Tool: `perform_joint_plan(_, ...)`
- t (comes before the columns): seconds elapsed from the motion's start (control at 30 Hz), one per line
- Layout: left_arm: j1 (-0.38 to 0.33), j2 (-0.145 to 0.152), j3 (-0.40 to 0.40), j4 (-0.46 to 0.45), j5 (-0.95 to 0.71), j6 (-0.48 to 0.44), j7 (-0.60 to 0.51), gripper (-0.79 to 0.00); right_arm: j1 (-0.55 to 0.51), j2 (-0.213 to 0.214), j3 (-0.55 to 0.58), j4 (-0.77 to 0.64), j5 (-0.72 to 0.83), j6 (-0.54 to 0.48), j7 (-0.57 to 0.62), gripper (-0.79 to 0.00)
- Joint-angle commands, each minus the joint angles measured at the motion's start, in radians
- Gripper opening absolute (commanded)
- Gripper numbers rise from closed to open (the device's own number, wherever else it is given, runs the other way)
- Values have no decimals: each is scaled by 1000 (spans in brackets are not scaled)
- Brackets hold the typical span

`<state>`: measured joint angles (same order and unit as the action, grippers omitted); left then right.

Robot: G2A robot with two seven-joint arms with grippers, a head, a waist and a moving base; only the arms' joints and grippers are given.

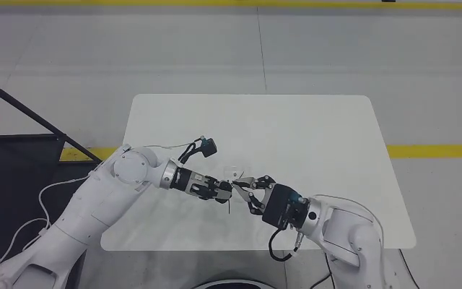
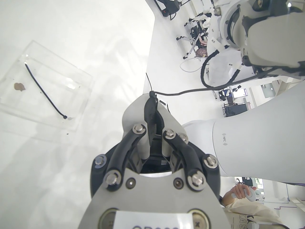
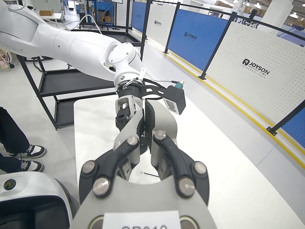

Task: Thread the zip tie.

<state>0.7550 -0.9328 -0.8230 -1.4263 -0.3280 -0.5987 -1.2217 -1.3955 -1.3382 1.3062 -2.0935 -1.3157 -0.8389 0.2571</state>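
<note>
Zip tie (image 2: 152,94) pinched in left gripper (image 2: 152,106), right gripper (image 3: 145,116) pressed together close opposite, clear tray (image 2: 81,72) holding spare tie (image 2: 45,94) nearby on table (image 1: 325,144)

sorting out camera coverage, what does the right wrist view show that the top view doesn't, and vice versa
Right wrist view alone: the blue and white fence panels past the table. Top view alone: the table's whole outline and the right forearm. Both: the left gripper and right gripper facing tip to tip, the left arm's wrist camera, and the yellow floor line.
</note>
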Motion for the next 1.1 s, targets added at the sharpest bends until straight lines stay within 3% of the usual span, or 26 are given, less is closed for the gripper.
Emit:
perform_joint_plan(0.0, 0, 0, 0, 0, 0, 0, 0, -785, 1, 3, -2, 0, 2, 0, 0, -785)
perform_joint_plan(1.07, 0, 0, 0, 0, 0, 0, 0, -785, 18, 44, -28, 4, 19, 38, -5, -785)
